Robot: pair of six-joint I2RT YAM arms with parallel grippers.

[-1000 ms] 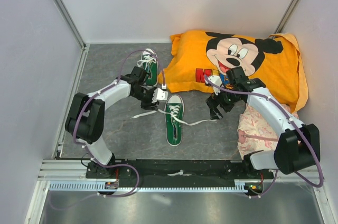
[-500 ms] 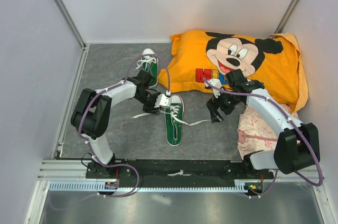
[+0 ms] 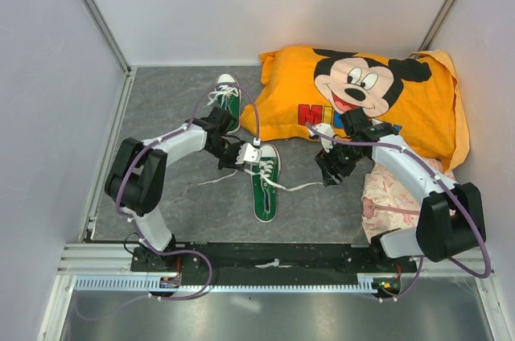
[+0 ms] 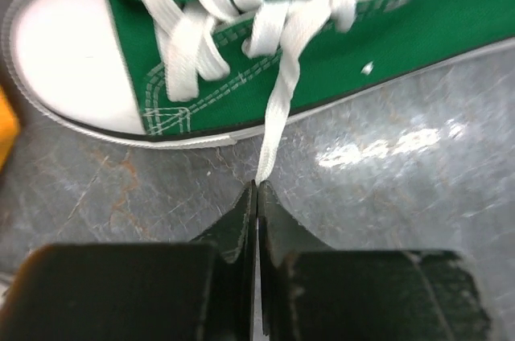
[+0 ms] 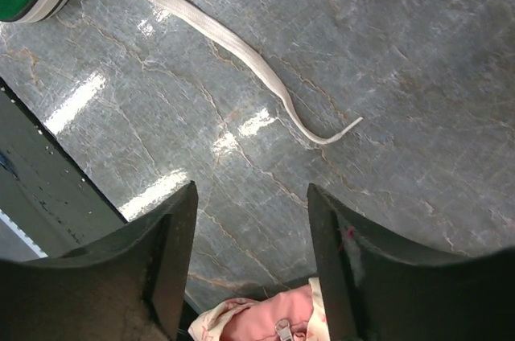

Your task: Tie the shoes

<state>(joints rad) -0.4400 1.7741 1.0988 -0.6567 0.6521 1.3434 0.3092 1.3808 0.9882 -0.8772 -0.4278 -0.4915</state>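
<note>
**Near shoe's lace pinched on the left, right fingers spread over the loose end**

Closest in, a black base rail (image 3: 273, 256) is seen along the table's near edge, with the grey marbled mat (image 3: 185, 204) just past it. The near shoe (image 3: 265, 184) is laid in the middle of the mat between the two arms, heel toward the rail and white toe cap (image 4: 72, 43) pointed away.

The left gripper (image 4: 257, 192) is parked right beside that shoe's toe end. Its fingers are pressed together, and the pinched lace (image 4: 278, 108) is caught at their very tips, running straight up to the eyelets.

The right gripper (image 5: 251, 220) is held over bare mat with its fingers spread wide and nothing between them. The loose lace (image 5: 241, 47) is trailed flat across the mat from the shoe to a point just beyond those fingers, not touched by them.

A pink floral zippered thing (image 3: 386, 192) is tucked under the right forearm, at the mat's right edge. What's inside can't be told.

Further back, the far shoe (image 3: 228, 100) is set toe toward the back wall, touching or nearly touching the orange Mickey pillow (image 3: 362, 96). Its heel end is covered by the left arm, and a purple cable (image 3: 251, 112) is looped across it. The back right corner is filled by the pillow.
</note>
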